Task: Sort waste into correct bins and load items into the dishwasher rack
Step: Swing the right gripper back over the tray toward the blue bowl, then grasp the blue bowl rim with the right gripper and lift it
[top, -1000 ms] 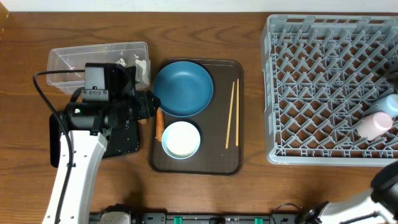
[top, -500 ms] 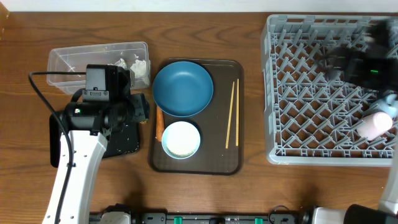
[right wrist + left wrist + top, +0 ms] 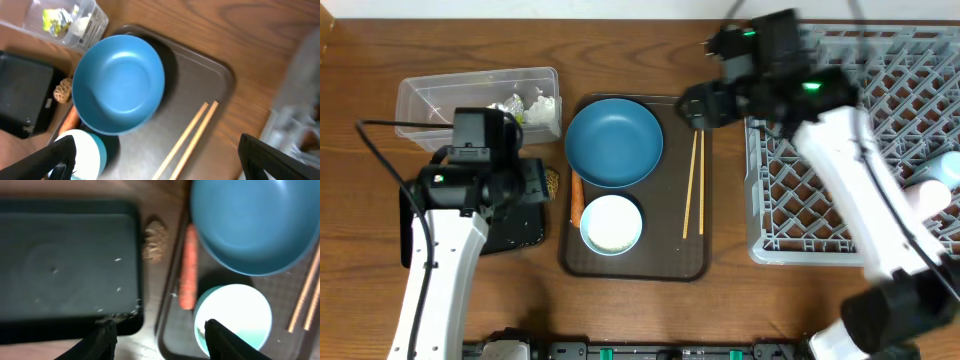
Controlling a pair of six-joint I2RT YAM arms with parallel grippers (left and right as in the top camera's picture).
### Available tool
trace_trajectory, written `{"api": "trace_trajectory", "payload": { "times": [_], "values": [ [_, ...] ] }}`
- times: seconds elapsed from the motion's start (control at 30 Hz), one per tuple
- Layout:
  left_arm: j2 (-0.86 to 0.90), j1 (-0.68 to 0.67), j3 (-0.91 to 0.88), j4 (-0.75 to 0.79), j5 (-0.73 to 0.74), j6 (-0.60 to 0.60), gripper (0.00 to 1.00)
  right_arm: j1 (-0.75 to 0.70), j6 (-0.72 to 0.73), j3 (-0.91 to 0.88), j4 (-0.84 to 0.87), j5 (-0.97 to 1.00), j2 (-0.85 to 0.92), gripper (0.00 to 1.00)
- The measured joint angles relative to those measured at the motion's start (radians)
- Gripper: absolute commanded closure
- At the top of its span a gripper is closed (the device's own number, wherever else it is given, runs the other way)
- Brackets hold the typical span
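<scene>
Wooden chopsticks [image 3: 692, 183], long axis near-to-far

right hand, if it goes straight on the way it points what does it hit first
Probably the chopsticks, lying on the brown tray in the gap of the open right hand; height above them is unclear.

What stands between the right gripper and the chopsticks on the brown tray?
Nothing visible does. The right gripper, open, hovers above the chopsticks, which lie bare on the brown tray beside the dark blue bowl, apart from it.
</scene>
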Motion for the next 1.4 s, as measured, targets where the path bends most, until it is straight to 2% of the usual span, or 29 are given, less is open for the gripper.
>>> {"api": "trace_trajectory", "payload": {
  "times": [0.3,0.53,0.63,0.87,0.97,1.23,1.27,1.4],
  "values": [
    [0.000,0.165,0.000,-0.047,-0.019,-0.031,0.36,0.113,0.023,0.058,0.181,0.173,0.221,0.02],
    [0.000,0.179,0.000,-0.051,-0.022,-0.033,0.36,0.134,0.077,0.058,0.221,0.209,0.404,0.05],
    [0.000,0.179,0.000,-0.051,-0.022,-0.038,0.34,0.135,0.097,0.058,0.235,0.208,0.454,0.09],
    [0.000,0.179,0.000,-0.051,-0.022,-0.054,0.33,0.150,0.141,0.058,0.241,0.202,0.505,0.28],
    [0.000,0.179,0.000,-0.051,-0.022,-0.056,0.33,0.158,0.152,0.059,0.230,0.198,0.540,0.41],
    [0.000,0.179,0.000,-0.051,-0.022,-0.056,0.33,0.183,0.174,0.071,0.220,0.198,0.551,0.95],
    [0.000,0.179,0.000,-0.051,-0.022,-0.056,0.33,0.180,0.179,0.073,0.222,0.190,0.551,0.99],
    [0.000,0.179,0.000,-0.051,-0.022,-0.056,0.33,0.171,0.202,0.085,0.224,0.167,0.551,0.99]
  ]
}}
